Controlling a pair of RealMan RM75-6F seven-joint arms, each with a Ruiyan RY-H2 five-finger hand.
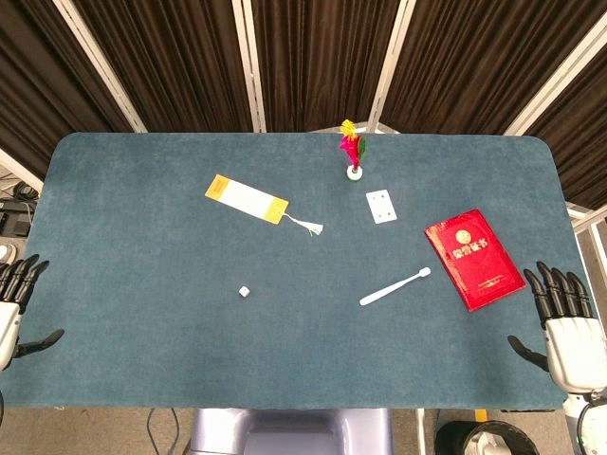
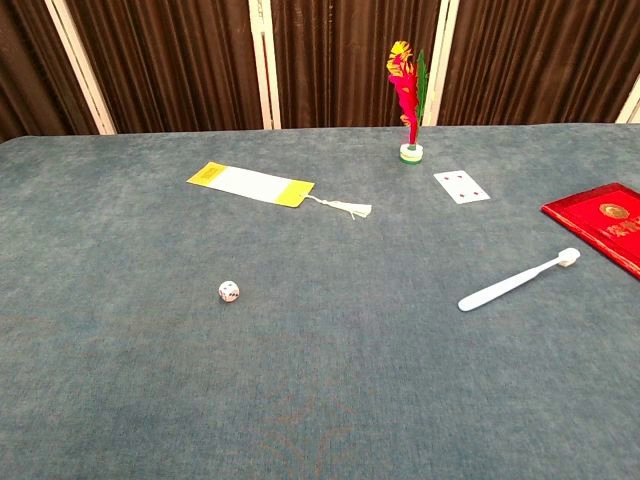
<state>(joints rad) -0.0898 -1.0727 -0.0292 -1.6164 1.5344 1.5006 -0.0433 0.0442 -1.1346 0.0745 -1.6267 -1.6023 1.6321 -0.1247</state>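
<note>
The right hand [image 1: 572,334] hangs at the right edge of the desk [image 1: 142,313], released, its dark fingers [image 1: 555,289] spread and pointing away from the robot, the thumb stuck out toward the middle of the desk; it holds nothing. Nearest to it, just ahead of its fingertips and a little inward, lies a red booklet [image 1: 473,258] with a gold emblem, flat on the blue-green cloth and turned at a slant. Further inward from that hand lies a white toothbrush [image 1: 395,286], also slanted, its head toward the booklet. Beyond the toothbrush, further from the hand, are a playing card [image 1: 381,207] lying face up and a shuttlecock [image 1: 353,152] of red, yellow and green feathers standing upright on its white base. The left hand [image 1: 11,308] sits at the opposite edge of the desk, likewise released and empty, fingers apart and thumb out. Well apart from it, toward the middle of the desk, rests a small white die [image 1: 244,291], and beyond the die a yellow-ended bookmark [image 1: 247,199] with a white tassel. The chest view shows neither hand.
</note>
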